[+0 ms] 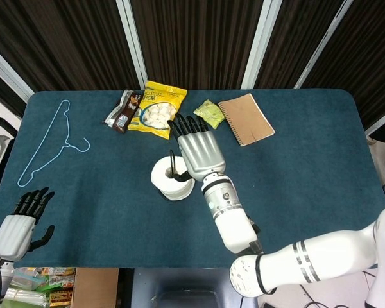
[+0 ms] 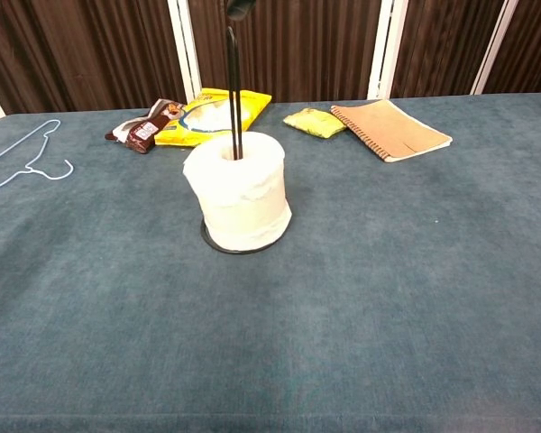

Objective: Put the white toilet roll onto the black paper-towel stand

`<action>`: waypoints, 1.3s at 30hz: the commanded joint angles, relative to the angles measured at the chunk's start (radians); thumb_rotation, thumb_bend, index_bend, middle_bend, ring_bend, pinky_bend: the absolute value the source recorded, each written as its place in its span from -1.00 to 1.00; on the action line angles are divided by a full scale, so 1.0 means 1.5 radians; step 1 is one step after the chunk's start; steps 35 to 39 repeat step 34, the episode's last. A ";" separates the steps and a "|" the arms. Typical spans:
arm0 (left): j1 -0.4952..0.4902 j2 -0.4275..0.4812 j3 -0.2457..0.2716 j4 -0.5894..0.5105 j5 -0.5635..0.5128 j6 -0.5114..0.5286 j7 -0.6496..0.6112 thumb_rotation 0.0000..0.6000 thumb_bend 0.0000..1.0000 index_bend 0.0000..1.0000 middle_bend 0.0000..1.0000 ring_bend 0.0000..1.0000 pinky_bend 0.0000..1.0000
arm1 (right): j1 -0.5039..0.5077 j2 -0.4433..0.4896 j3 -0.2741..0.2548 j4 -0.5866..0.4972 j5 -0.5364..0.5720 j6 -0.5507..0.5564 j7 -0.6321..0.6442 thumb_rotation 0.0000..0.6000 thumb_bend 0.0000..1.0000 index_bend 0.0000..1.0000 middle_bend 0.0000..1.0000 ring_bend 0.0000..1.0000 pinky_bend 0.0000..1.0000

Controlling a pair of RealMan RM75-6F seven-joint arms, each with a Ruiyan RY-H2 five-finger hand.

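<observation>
The roll (image 2: 240, 200) is seated at the foot of the stand (image 2: 233, 81), upright, with the black rod passed up through its core and the ring base just visible under its lower edge; in the head view the roll (image 1: 172, 179) is seen near the middle of the blue tabletop (image 1: 308, 160). The right hand (image 1: 197, 149) is held just beside and above the roll, its fingers spread and extended toward the far edge, and nothing is gripped in it; in the chest view only a dark fingertip is caught at the top of the rod. The left hand (image 1: 19, 221) is kept low at the near left corner of the tabletop, well apart from the roll, with fingers spread and nothing held. Along the far side a yellow bag (image 1: 155, 110), a brown wrapper (image 1: 123, 110), a green packet (image 1: 209, 113) and a notebook (image 1: 246, 119) are laid. A blue hanger (image 1: 51, 141) is laid flat at the left.
</observation>
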 commanded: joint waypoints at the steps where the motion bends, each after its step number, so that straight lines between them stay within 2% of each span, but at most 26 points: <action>1: 0.002 0.001 0.001 0.001 0.004 0.005 -0.004 1.00 -0.12 -1.00 -1.00 -1.00 -0.81 | -0.022 0.026 -0.023 -0.044 -0.047 0.008 -0.001 1.00 -0.71 -1.00 -1.00 -1.00 -0.96; 2: 0.002 0.002 0.001 0.000 0.006 0.008 -0.005 1.00 -0.12 -1.00 -1.00 -1.00 -0.82 | -0.035 0.037 -0.037 -0.065 -0.074 0.012 0.001 1.00 -0.70 -1.00 -1.00 -1.00 -0.96; 4: 0.004 0.001 0.000 0.004 0.011 0.017 -0.012 1.00 -0.12 -1.00 -1.00 -1.00 -0.82 | -0.081 0.066 -0.088 -0.121 -0.156 0.027 0.011 1.00 -0.70 -1.00 -1.00 -1.00 -0.98; 7: 0.010 -0.002 -0.002 0.014 0.022 0.040 -0.024 1.00 -0.12 -1.00 -1.00 -1.00 -0.83 | -0.180 0.093 -0.216 -0.138 -0.345 0.035 0.042 1.00 -0.70 -1.00 -1.00 -1.00 -1.00; 8: 0.012 -0.003 -0.003 0.018 0.027 0.049 -0.030 1.00 -0.12 -1.00 -1.00 -1.00 -0.83 | -0.220 0.101 -0.265 -0.138 -0.419 0.043 0.056 1.00 -0.70 -1.00 -1.00 -1.00 -1.00; 9: 0.014 -0.005 -0.002 0.022 0.033 0.058 -0.038 1.00 -0.12 -1.00 -1.00 -1.00 -0.83 | -0.277 0.114 -0.333 -0.138 -0.519 0.059 0.076 1.00 -0.70 -1.00 -1.00 -1.00 -1.00; 10: 0.016 -0.005 -0.001 0.025 0.037 0.062 -0.041 1.00 -0.13 -1.00 -1.00 -1.00 -0.83 | -0.320 0.124 -0.382 -0.138 -0.588 0.075 0.091 1.00 -0.70 -1.00 -1.00 -1.00 -1.00; 12: 0.019 -0.006 0.001 0.026 0.042 0.069 -0.037 1.00 -0.13 -1.00 -1.00 -1.00 -0.83 | -0.414 0.140 -0.473 -0.101 -0.722 0.110 0.145 1.00 -0.70 -1.00 -1.00 -1.00 -1.00; 15: 0.024 -0.007 0.004 0.025 0.048 0.075 -0.025 1.00 -0.12 -1.00 -1.00 -1.00 -0.83 | -0.535 0.132 -0.552 0.018 -0.859 0.171 0.246 1.00 -0.70 -1.00 -1.00 -1.00 -1.00; 16: 0.025 -0.008 0.005 0.024 0.049 0.077 -0.021 1.00 -0.12 -1.00 -1.00 -1.00 -0.83 | -0.567 0.126 -0.568 0.054 -0.884 0.189 0.266 1.00 -0.70 -1.00 -1.00 -1.00 -1.00; 19: 0.027 -0.011 0.007 0.021 0.050 0.077 -0.010 1.00 -0.12 -1.00 -1.00 -1.00 -0.83 | -0.662 0.094 -0.589 0.159 -0.921 0.242 0.323 1.00 -0.70 -1.00 -1.00 -1.00 -1.00; 23: 0.029 -0.014 0.008 0.018 0.055 0.079 0.007 1.00 -0.13 -1.00 -1.00 -1.00 -0.83 | -0.759 0.040 -0.567 0.285 -0.932 0.290 0.431 1.00 -0.70 -1.00 -1.00 -1.00 -1.00; 25: 0.029 -0.016 0.009 0.019 0.059 0.080 0.014 1.00 -0.13 -1.00 -1.00 -1.00 -0.83 | -0.783 0.027 -0.552 0.319 -0.925 0.289 0.481 1.00 -0.70 -1.00 -1.00 -1.00 -1.00; 29: 0.027 -0.020 0.013 0.018 0.068 0.075 0.029 1.00 -0.13 -1.00 -1.00 -1.00 -0.83 | -0.794 0.044 -0.529 0.331 -0.915 0.246 0.537 1.00 -0.70 -1.00 -1.00 -1.00 -1.00; 34: 0.029 -0.024 0.013 0.016 0.067 0.074 0.045 1.00 -0.13 -1.00 -1.00 -1.00 -0.84 | -0.815 0.046 -0.502 0.339 -0.933 0.238 0.537 1.00 -0.70 -1.00 -1.00 -1.00 -1.00; 39: 0.029 -0.024 0.013 0.016 0.067 0.074 0.045 1.00 -0.13 -1.00 -1.00 -1.00 -0.84 | -0.815 0.046 -0.502 0.339 -0.933 0.238 0.537 1.00 -0.70 -1.00 -1.00 -1.00 -1.00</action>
